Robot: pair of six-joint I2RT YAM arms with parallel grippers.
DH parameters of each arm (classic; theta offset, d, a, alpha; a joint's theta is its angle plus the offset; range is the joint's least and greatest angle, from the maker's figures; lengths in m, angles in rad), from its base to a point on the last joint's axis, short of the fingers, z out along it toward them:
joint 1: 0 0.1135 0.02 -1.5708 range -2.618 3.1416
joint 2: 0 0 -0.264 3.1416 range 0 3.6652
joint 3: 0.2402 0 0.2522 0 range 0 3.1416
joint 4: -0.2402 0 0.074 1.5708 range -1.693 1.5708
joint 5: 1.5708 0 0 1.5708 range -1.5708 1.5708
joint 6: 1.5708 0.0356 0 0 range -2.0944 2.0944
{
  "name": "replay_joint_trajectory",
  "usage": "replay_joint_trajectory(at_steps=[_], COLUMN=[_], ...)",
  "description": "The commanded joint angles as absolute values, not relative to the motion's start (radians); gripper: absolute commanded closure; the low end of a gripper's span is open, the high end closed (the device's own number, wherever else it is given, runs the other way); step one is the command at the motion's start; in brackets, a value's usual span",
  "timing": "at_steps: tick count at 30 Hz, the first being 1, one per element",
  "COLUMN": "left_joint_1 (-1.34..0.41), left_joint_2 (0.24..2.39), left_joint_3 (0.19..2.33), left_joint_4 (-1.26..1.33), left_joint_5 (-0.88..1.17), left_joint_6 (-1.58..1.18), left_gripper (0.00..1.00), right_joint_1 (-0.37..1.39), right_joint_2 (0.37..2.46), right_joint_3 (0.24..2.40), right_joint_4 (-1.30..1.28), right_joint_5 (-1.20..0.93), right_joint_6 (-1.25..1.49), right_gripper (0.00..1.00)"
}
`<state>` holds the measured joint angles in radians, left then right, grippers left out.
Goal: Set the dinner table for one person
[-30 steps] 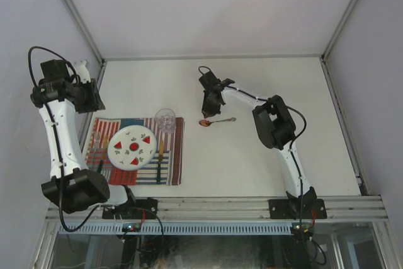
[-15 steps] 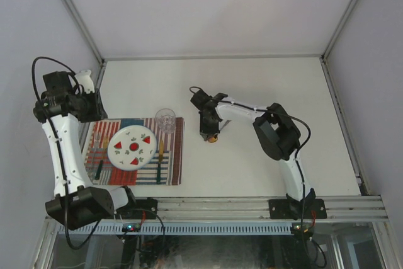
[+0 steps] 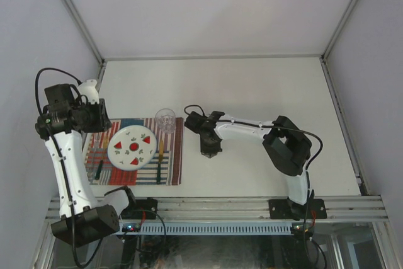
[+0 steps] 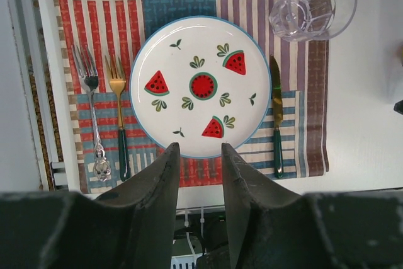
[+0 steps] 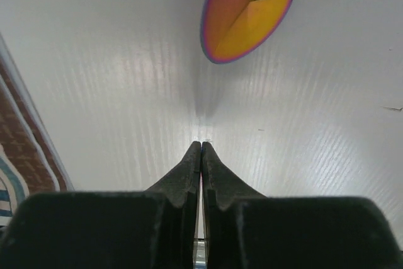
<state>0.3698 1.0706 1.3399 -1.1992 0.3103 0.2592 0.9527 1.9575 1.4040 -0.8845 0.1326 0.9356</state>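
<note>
Spoon (image 5: 249,11) placement in hand.
Handle is pinched in the shut right claw (image 5: 201,146); left claw (image 4: 199,149) is held part-open, empty; release beside the knife (image 4: 275,111) is needed.

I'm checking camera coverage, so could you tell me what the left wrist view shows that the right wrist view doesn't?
Only the left wrist view: the watermelon plate, a silver fork, a gold fork, a green-handled knife, a clear glass, and the left jaws standing apart, empty. Only the right wrist view: the spoon, its iridescent bowl ahead of the shut right jaws, which seem to pinch its handle. Both: the off-white dinner table and the striped placemat, just its edge in the right view.
</note>
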Motion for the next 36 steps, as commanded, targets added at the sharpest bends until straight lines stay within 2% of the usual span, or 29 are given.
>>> replay_joint_trajectory(at_steps=[1, 2, 4, 7, 10, 13, 29, 36], left_joint_1=[0.374, 0.375, 0.376, 0.375, 0.375, 0.376, 0.376, 0.375], left_joint_2=[1.025, 1.023, 1.019, 1.012, 1.004, 1.003, 1.015, 1.025], left_joint_3=[1.313, 1.31, 1.302, 1.304, 1.309, 1.318, 1.317, 1.325], left_joint_4=[-1.207, -1.209, -1.211, -1.213, -1.213, -1.221, -1.216, -1.204], left_joint_5=[0.347, 0.351, 0.355, 0.354, 0.352, 0.349, 0.319, 0.326], left_joint_6=[0.297, 0.297, 0.295, 0.292, 0.291, 0.294, 0.267, 0.255], left_gripper=[0.63, 0.63, 0.63, 0.63, 0.63, 0.63, 0.62, 0.62], right_joint_1=[0.979, 0.978, 0.972, 0.952, 0.92, 0.877, 0.792, 0.819], right_joint_2=[1.883, 1.893, 1.927, 1.996, 2.089, 2.163, 2.134, 2.046], right_joint_3=[1.486, 1.527, 1.625, 1.755, 1.831, 1.854, 1.702, 1.542], right_joint_4=[-0.838, -0.849, -0.892, -0.932, -0.937, -0.935, -0.85, -0.815], right_joint_5=[0.202, 0.213, 0.246, 0.275, 0.261, 0.197, 0.147, 0.132], right_joint_6=[0.909, 0.899, 0.89, 0.874, 0.865, 0.873, 0.837, 0.871], right_gripper=[1.0, 0.98, 0.84, 0.79, 0.85, 1.0, 1.0, 1.0])
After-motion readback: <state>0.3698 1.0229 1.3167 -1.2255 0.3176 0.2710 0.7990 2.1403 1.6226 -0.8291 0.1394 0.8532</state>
